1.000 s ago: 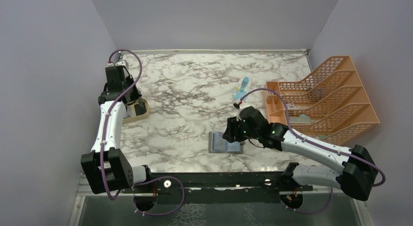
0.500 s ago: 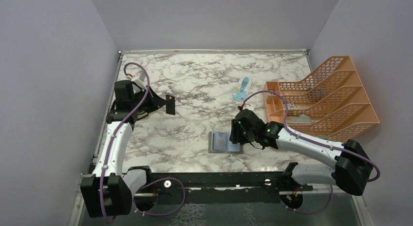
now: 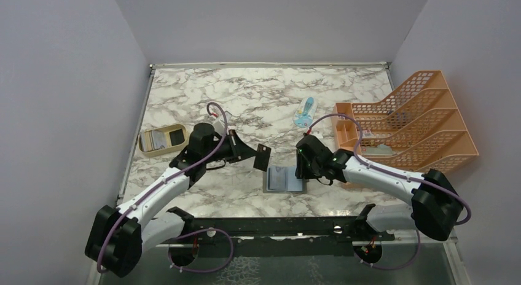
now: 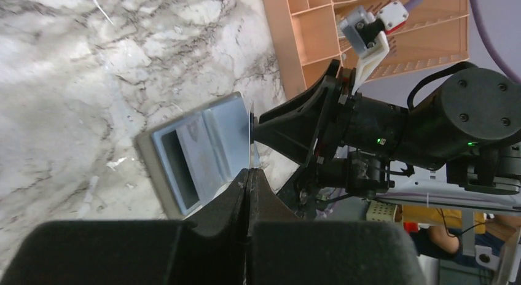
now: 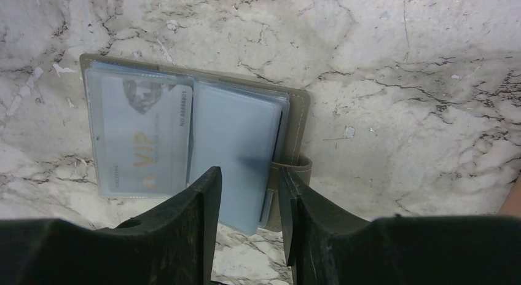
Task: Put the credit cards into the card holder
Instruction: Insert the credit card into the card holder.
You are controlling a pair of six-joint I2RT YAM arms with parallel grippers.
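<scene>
The left gripper (image 4: 249,172) is clamped tight on a credit card (image 4: 251,134). Its wrist view shows that card edge-on, as a thin line rising from the fingertips. From above, the same card shows a dark face and hangs tilted just beside the far left corner of the card holder (image 5: 298,125). I cannot tell whether the two touch.

The right gripper (image 5: 247,182) stands with a moderate gap between its jaws, low over the holder's right half. One finger lies over the right-hand pocket and the other is by the small tab clasp. Nothing looks pinched between them.

The holder lies open and flat on the marble table (image 3: 246,101), near the front edge between the two arms. The right arm's black wrist crowds its right side, to the right of the held card in the left wrist view.

The right wrist view shows the contents best. A pale VIP card (image 5: 144,144) sits in the left clear pocket, while the right pocket looks blue-grey and plain.

Well to the left, a tan tray (image 3: 163,153) has pale printed cards (image 3: 153,139) in one compartment and something dark in the other. An orange mesh rack (image 3: 424,107) stands at the right edge, with a light blue packet (image 3: 303,112) near it.
</scene>
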